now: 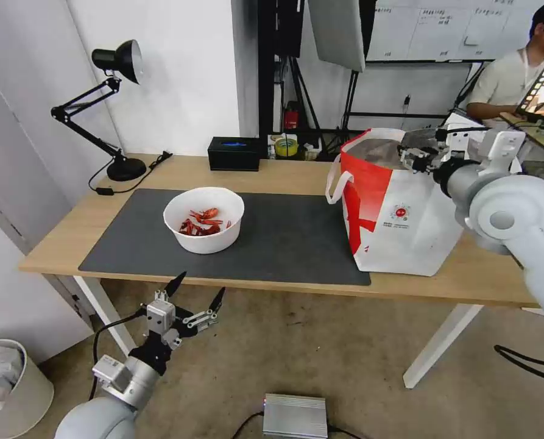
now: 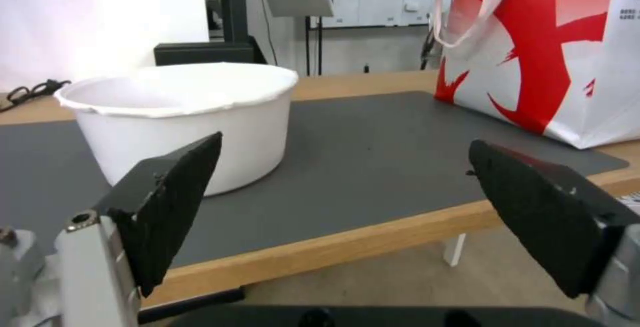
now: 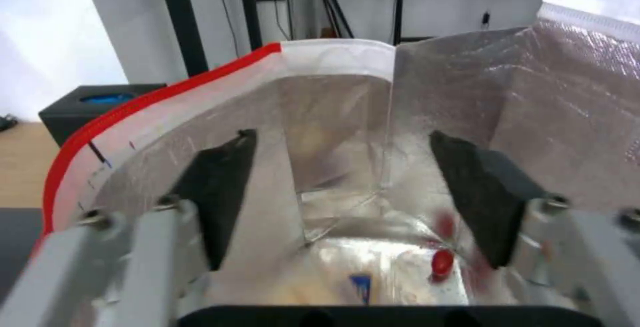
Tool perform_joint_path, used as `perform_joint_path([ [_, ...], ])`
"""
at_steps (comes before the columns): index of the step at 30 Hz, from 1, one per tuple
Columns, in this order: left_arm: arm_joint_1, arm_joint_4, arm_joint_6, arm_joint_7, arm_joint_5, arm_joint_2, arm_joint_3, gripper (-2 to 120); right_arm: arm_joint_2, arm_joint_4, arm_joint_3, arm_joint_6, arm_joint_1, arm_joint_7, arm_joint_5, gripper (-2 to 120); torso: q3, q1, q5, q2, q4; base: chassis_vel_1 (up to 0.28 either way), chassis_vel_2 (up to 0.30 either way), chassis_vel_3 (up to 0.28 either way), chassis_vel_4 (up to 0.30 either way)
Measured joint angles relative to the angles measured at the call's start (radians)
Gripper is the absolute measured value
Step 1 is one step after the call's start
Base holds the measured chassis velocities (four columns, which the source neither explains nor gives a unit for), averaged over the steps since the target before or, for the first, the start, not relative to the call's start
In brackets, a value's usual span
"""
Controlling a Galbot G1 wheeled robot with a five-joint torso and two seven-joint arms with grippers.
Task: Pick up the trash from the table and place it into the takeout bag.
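Both sets of jaws are standing wide apart and gripping nothing, so you are working with 2 empty grippers right now. Your table (image 1: 284, 174) is spreading across the head view, its dark grey mat (image 1: 284, 244) lying along the near edge. The takeout bag (image 1: 406, 225) is standing upright at the mat's right end, partly on the mat and partly on bare wood, its mouth gaping open. Your right gripper (image 1: 413, 157) is hanging over that mouth; in the right wrist view its black fingers (image 3: 220, 192) are framing the silver foil lining, with a clear plastic shape and a small red item lying at the bottom, too blurred to name. The white bowl (image 1: 204, 219) is sitting on the left half of the mat, well apart from the bag, with red crayfish shells (image 1: 201, 224) inside. Your left gripper (image 1: 197, 292) is hovering in front of the table's near edge, well short of the bowl, pointing toward it. A black box (image 1: 234, 153) is sitting at the table's back edge.
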Motion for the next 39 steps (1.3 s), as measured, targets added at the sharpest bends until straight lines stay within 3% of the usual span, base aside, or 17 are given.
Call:
perform_joint_path([
  [4,0.003,-0.004,0.000,0.000,0.001,0.000,-0.008,100,0.000,0.010,0.001,0.003,-0.004,-0.013,-0.003,87,0.000,0.000,0.0000,0.000,0.0000,0.000,0.000,0.000,0.000],
  [7,0.007,-0.008,0.000,0.000,0.001,0.000,-0.014,100,0.005,0.027,-0.003,0.061,0.003,-0.047,-0.004,99,0.000,0.000,0.0000,0.000,0.0000,0.000,0.000,0.000,0.000],
  [11,0.007,-0.008,0.000,0.000,0.001,-0.001,-0.016,100,0.014,0.048,-0.028,0.155,0.012,-0.098,-0.007,100,0.000,0.000,0.0000,0.000,0.0000,0.000,0.000,0.000,0.000],
  [14,0.005,-0.008,0.000,0.000,0.001,-0.007,-0.016,100,0.032,0.096,-0.043,0.270,-0.022,-0.224,-0.038,100,0.000,0.000,-0.0002,0.000,0.0001,0.000,0.000,0.000,0.000],
  [22,-0.005,0.006,-0.003,0.002,0.005,-0.013,-0.013,100,0.025,0.158,-0.046,0.372,-0.209,-0.424,-0.189,100,0.000,0.000,0.0000,0.000,-0.0002,0.000,0.000,0.000,0.000],
  [32,-0.001,0.018,-0.021,0.003,0.019,-0.036,-0.008,100,0.028,0.160,-0.041,0.491,-0.432,-0.560,-0.344,100,0.000,0.000,-0.0001,0.000,0.0001,0.000,0.000,0.000,0.000],
  [39,-0.002,0.025,-0.026,0.004,0.021,-0.038,-0.007,100,0.067,0.130,-0.018,0.585,-0.590,-0.571,-0.482,100,0.000,0.000,0.0000,0.000,-0.0001,0.000,0.000,0.000,0.000],
])
